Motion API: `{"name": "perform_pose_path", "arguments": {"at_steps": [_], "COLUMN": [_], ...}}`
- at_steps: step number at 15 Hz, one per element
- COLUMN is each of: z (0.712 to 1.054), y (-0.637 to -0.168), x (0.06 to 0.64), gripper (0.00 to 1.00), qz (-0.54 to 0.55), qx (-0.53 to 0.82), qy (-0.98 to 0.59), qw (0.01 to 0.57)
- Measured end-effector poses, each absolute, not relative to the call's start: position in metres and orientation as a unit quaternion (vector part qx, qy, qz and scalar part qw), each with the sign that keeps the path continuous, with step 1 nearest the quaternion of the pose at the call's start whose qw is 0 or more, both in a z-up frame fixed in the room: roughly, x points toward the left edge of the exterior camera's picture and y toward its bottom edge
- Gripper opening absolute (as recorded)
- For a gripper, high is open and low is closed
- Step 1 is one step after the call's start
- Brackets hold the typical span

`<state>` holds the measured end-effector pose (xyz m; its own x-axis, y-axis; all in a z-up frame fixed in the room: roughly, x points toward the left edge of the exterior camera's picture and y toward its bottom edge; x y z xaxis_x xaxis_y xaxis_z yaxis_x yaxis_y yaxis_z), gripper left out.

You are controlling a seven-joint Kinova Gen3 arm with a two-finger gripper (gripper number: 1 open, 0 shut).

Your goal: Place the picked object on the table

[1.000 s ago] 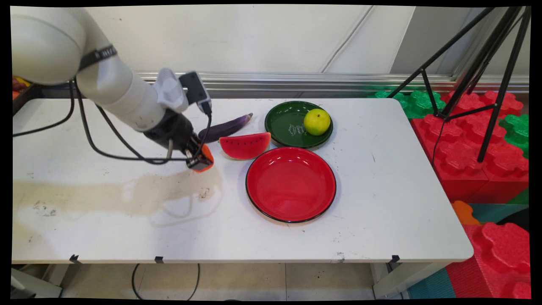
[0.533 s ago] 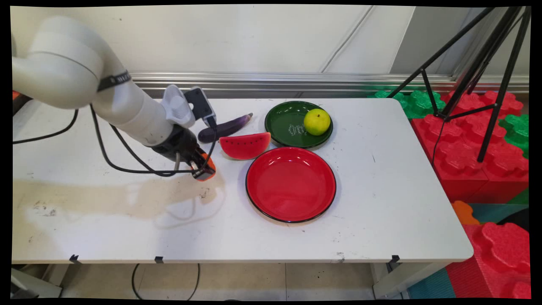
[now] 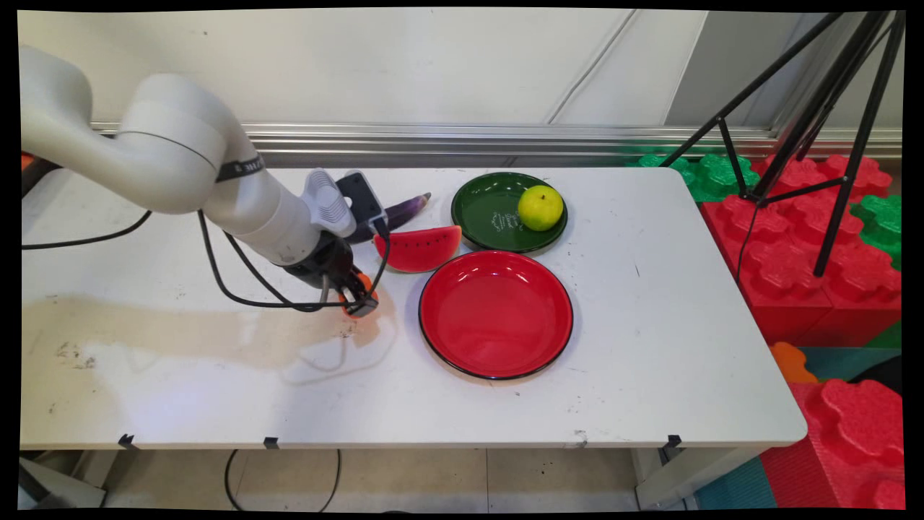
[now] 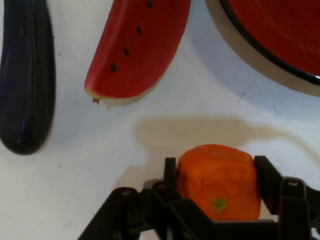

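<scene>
My gripper (image 3: 359, 302) (image 4: 216, 176) is shut on an orange toy fruit (image 4: 219, 181) (image 3: 349, 297), held just above the white table (image 3: 650, 347), left of the red plate (image 3: 496, 314) (image 4: 280, 35). The watermelon slice (image 3: 416, 248) (image 4: 137, 47) lies just beyond the gripper, to its right. Behind the slice lies a purple eggplant (image 3: 401, 210) (image 4: 25, 75), partly hidden by my wrist in the main view.
A green plate (image 3: 491, 213) at the back holds a yellow-green fruit (image 3: 540, 208). A black tripod (image 3: 808, 130) and red and green foam blocks (image 3: 816, 253) stand off the table's right end. Black cables (image 3: 238, 282) hang under the arm.
The arm has lowered the orange fruit almost straight down, closer to the table. The other things have not moved.
</scene>
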<state>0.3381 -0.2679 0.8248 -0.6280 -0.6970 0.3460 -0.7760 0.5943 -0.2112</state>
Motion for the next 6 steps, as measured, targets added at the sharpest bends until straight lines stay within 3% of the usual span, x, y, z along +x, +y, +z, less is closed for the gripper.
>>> {"name": "perform_pose_path", "arguments": {"at_steps": [2,3,6], "z": [0.8208,0.8195,0.8145], "y": [-0.2703,-0.2711,-0.2739], "x": [0.3366,0.3359,0.3345], "gripper": [0.0,1.0,1.0], "qz": [0.173,0.173,0.173], "qx": [0.416,0.415,0.413], "qy": [-0.886,-0.886,-0.888], "qw": [0.112,0.111,0.108]}}
